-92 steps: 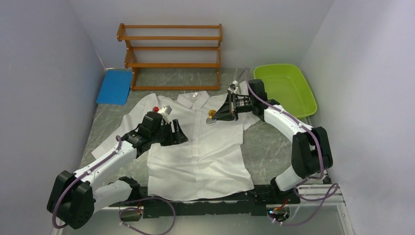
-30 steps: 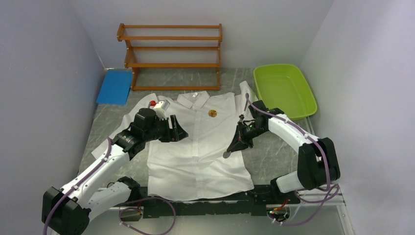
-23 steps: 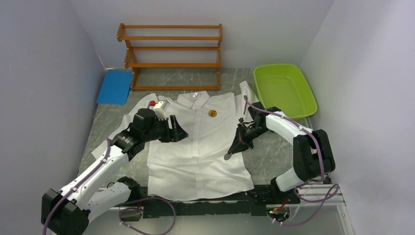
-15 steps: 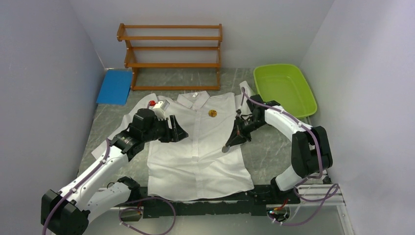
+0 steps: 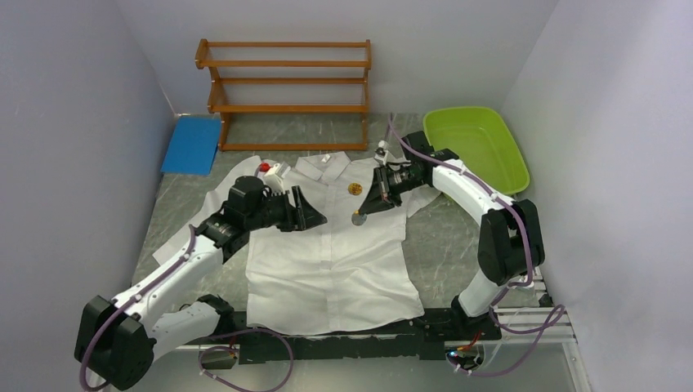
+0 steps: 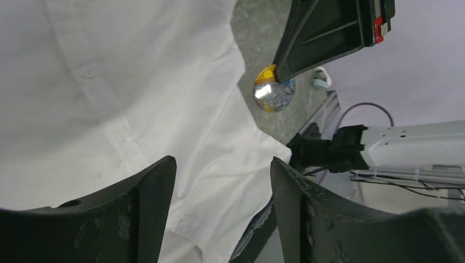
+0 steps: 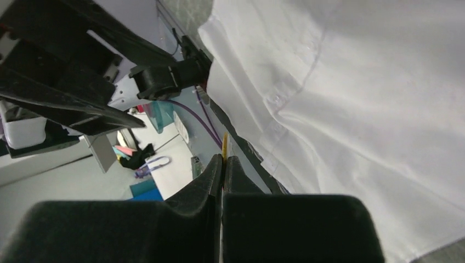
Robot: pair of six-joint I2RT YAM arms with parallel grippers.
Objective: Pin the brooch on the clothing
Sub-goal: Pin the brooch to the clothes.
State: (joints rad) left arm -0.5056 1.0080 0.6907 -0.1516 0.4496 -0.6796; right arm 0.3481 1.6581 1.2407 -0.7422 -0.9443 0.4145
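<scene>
Lying flat on the grey table (image 5: 445,245) with its collar toward the far wall, the white shirt (image 5: 327,261) keeps the same spread as a second ago. The right arm has swung away from the shirt's right side seam and up to the chest. The right gripper (image 5: 360,212) now hangs over the fabric just right of the button placket. Its jaws are pressed together on the brooch (image 5: 357,219), a small round disc, shiny with a yellow rim, which pokes out below the fingertips. It is held clear of the cloth. The left gripper (image 5: 310,214) has slid a little toward the placket and hovers over the shirt left of it. Its jaws are spread wide with nothing between them, and it points at the brooch. A small gold ornament (image 5: 354,189) sits on the shirt just beyond the brooch, where it sat before.
</scene>
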